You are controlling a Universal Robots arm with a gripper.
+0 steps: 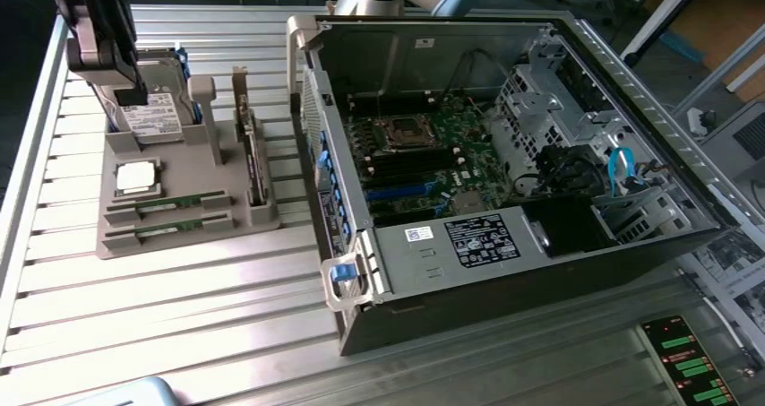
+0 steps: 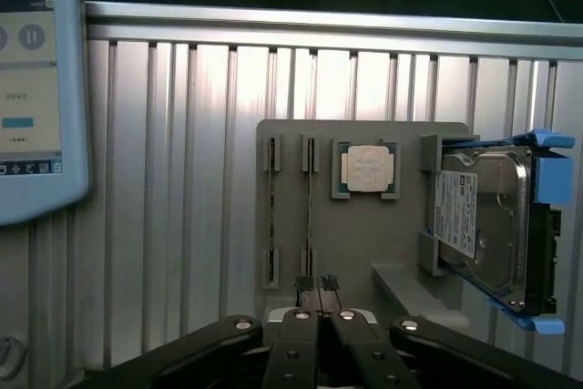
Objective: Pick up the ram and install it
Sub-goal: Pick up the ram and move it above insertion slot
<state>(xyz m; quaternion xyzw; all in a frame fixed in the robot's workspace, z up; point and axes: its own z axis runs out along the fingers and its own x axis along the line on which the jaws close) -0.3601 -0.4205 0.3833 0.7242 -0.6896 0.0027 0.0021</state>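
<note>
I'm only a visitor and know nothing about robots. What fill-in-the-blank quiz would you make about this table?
1. The gray holder carries ___ ram sticks lying side by side.
2. Beside the square processor stands a white-labelled ___.
3. The motherboard shows because the computer case is ___.
4. The tool has its fingers ___, with nothing between them.

Missing words: two; hard drive; open; shut.

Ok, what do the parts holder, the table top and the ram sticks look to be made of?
Parts holder: probably plastic, matte grey, with an even dull colour and blocky slots. Table top: bare metal, likely aluminium; ribbed slats with a bright sheen. Ram sticks: green circuit board lying in the holder's slots; the finish is too small to judge.
</note>
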